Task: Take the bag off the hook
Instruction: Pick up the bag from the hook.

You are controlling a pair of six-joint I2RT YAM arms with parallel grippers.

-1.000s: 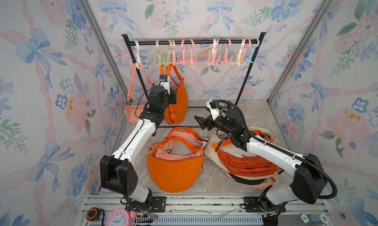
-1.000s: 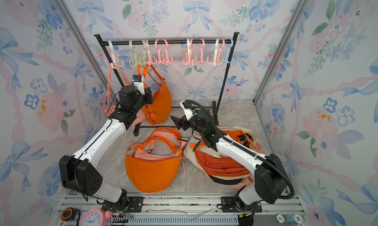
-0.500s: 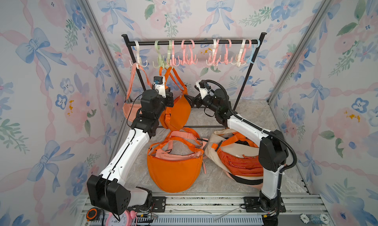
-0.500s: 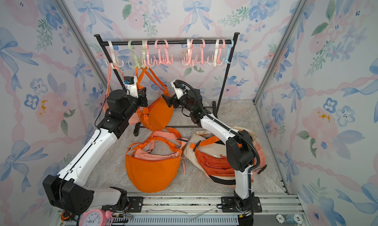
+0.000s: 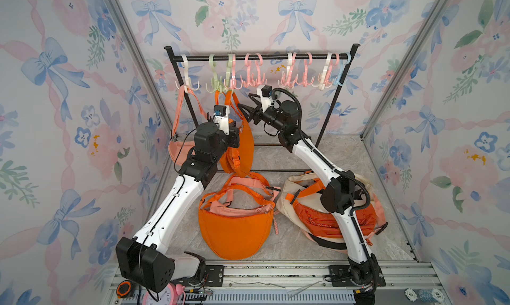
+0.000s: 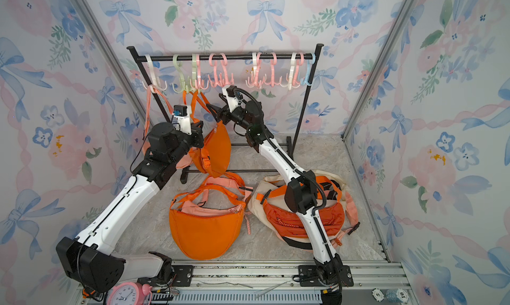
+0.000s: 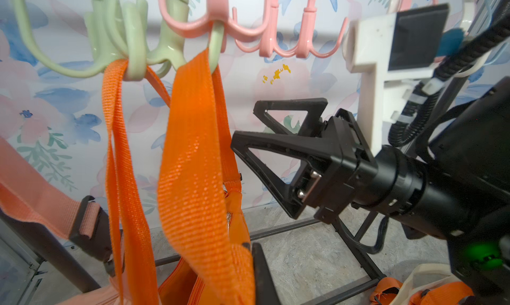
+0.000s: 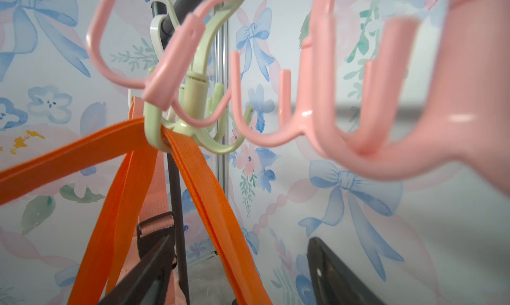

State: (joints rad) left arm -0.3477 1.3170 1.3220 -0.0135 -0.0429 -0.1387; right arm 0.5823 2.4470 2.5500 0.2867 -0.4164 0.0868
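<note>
An orange bag [image 5: 244, 146] [image 6: 218, 149] hangs by its orange strap [image 7: 193, 165] from the prongs of two green hooks [image 7: 132, 63] [image 5: 227, 78] on the black rack. My left gripper [image 7: 248, 276] [image 5: 236, 131] is shut on that strap just above the bag's body. My right gripper [image 8: 240, 276] [image 5: 247, 103] [image 7: 245, 124] is open, just below the hooks. One run of the strap [image 8: 220, 221] passes between its fingers [image 8: 331, 267] without touching them.
A peach bag [image 5: 179, 152] hangs from a white hook at the rack's left end. Pink hooks [image 5: 254, 80] crowd the rack bar [image 5: 270, 56] beside the green ones. On the floor lie another orange bag [image 5: 234, 229] and a cream-and-orange pile [image 5: 311, 215].
My right arm has swung up from the floor bags to the strap under the hooks, and its jaws have narrowed a little. My left gripper has stayed on the strap.
</note>
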